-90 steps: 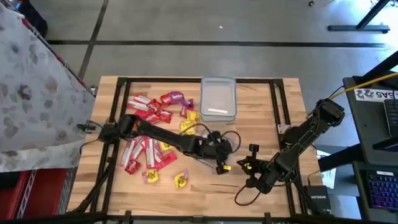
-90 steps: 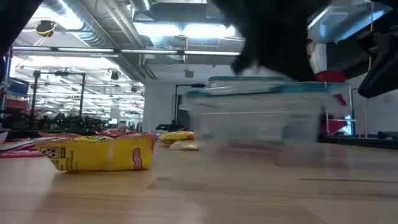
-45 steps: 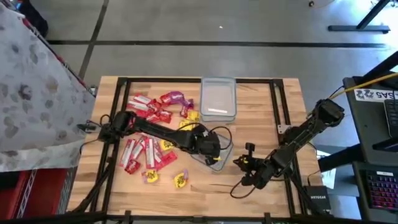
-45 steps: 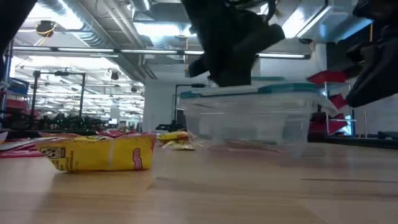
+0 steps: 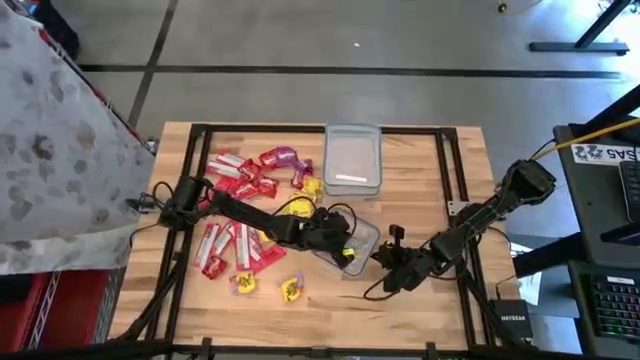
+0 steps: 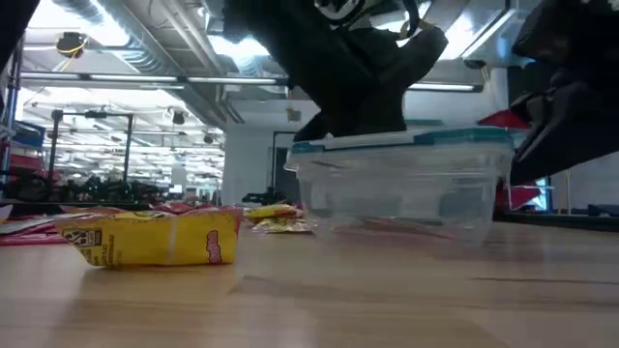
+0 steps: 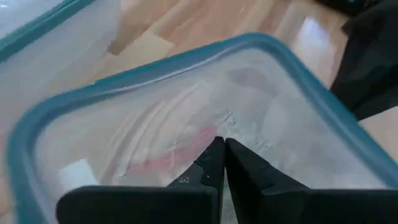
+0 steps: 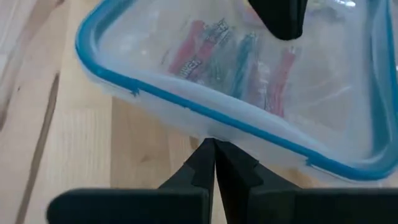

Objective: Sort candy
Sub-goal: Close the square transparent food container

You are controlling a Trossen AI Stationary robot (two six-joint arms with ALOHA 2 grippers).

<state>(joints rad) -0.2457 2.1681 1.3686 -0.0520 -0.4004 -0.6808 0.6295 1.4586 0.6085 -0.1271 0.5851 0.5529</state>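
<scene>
Candy [image 5: 235, 205] piled left of mid-table; open wood along near edge. Left gripper [image 7: 221, 144] clenched over clear tub [image 5: 352, 243]; right gripper [image 8: 214, 149] clenched at its rim. Packet print unreadable.

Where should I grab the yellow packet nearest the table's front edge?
Probably straight down from above, pinching the yellow packet across its short width: it lies flat on the table, apart from other candy. The left gripper and right gripper are at the clear tub.
</scene>
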